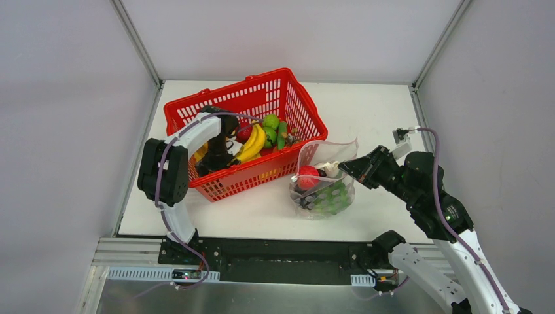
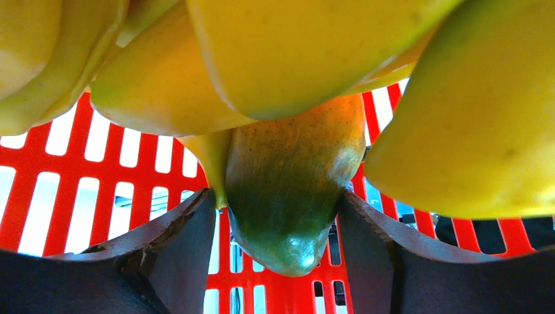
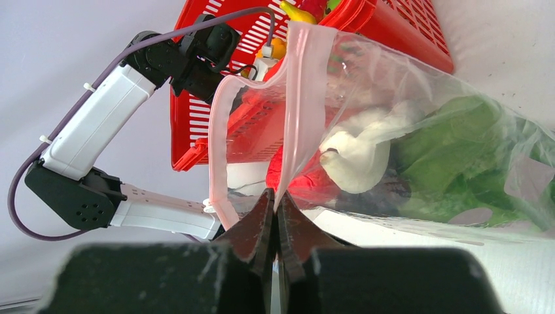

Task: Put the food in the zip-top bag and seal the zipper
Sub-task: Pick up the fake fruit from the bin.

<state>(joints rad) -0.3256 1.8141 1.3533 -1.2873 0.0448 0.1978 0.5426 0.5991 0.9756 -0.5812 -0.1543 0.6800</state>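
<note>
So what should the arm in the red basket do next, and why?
Probably close the left gripper on the green-tipped piece among the bananas: its fingers sit either side of it, not yet clamped. The right gripper pinches the zipper of the zip-top bag, holding the mouth open, with food already inside.

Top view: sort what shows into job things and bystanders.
Job: bag, zipper, bananas, apple, lettuce, garlic.
Bystanders: basket, table.
</note>
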